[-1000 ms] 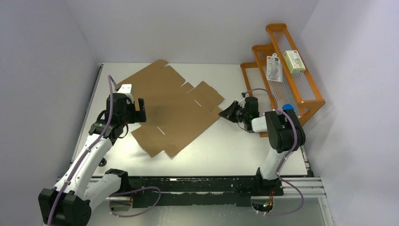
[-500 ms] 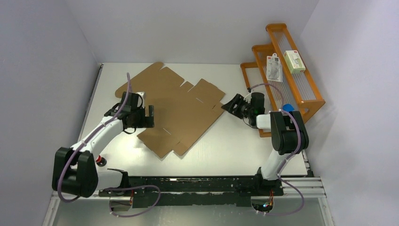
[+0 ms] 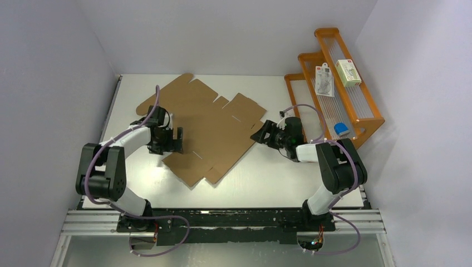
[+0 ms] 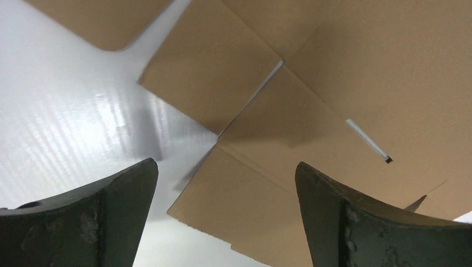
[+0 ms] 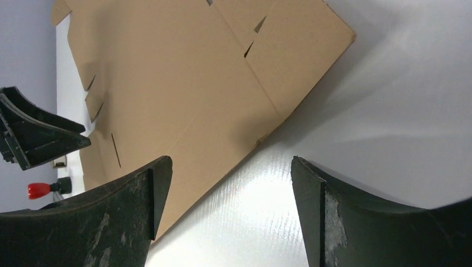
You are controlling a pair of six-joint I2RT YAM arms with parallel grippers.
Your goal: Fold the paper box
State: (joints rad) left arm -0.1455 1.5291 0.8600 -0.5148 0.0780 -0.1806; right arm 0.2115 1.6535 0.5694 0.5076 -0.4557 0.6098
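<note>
The paper box [image 3: 209, 128] is a flat brown die-cut cardboard sheet with flaps and slots, lying on the white table. My left gripper [image 3: 171, 139] is low at the sheet's left edge and open. In the left wrist view a front flap [image 4: 234, 206] of the sheet lies ahead of the left gripper [image 4: 226, 164], between the two fingers, and nothing is gripped. My right gripper [image 3: 259, 133] is open just off the sheet's right corner. In the right wrist view the paper box [image 5: 183, 83] has its edge beside the left finger [image 5: 131, 206], and bare table shows between the jaws of the right gripper [image 5: 231, 159].
An orange wire-fronted rack [image 3: 364, 105] stands at the back right, holding small white packages [image 3: 324, 79] and a blue item [image 3: 341, 129]. Walls close in the table on the left, back and right. A red-handled object [image 5: 39, 189] shows far off in the right wrist view.
My right gripper has opened and stayed near the sheet's right corner. The left arm has dropped low and its open gripper has shifted onto the sheet's left edge. The sheet slid slightly.
</note>
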